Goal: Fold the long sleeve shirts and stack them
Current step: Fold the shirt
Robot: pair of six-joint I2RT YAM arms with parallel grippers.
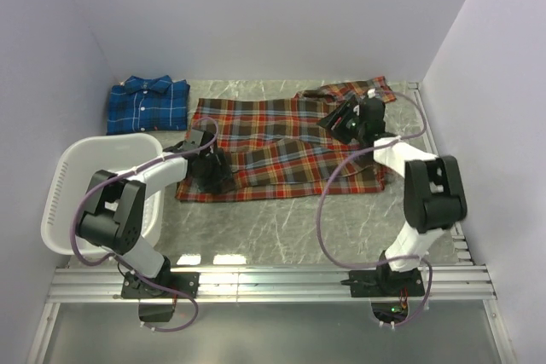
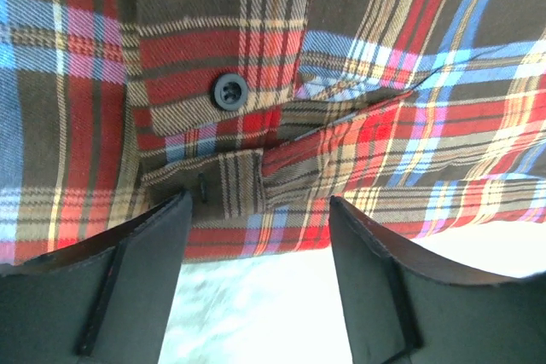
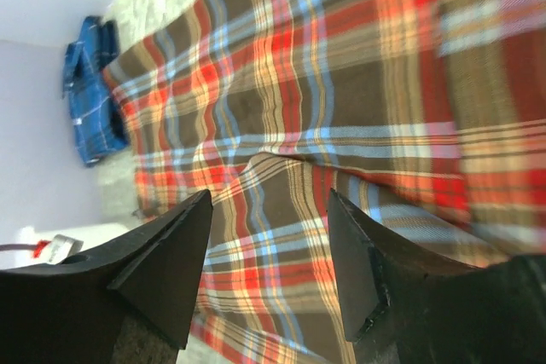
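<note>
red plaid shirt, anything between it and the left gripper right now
Nothing visible does. In the left wrist view the left gripper, jaws open, sits right at the edge of the red plaid shirt. Only the shirt's edge and bare table show in the gap.

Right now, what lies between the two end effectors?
Only the red-orange plaid shirt spans from left end effector to right end effector; top view.

The top view looks down from high above the near edge onto the whole tabletop (image 1: 281, 228). The left wrist camera sits very close over the red-orange shirt (image 2: 358, 142) — its button (image 2: 229, 90) looms large. The right wrist camera, set higher, looks obliquely across that same shirt to the blue shirt (image 3: 90, 100) — which the top view also shows.
</note>
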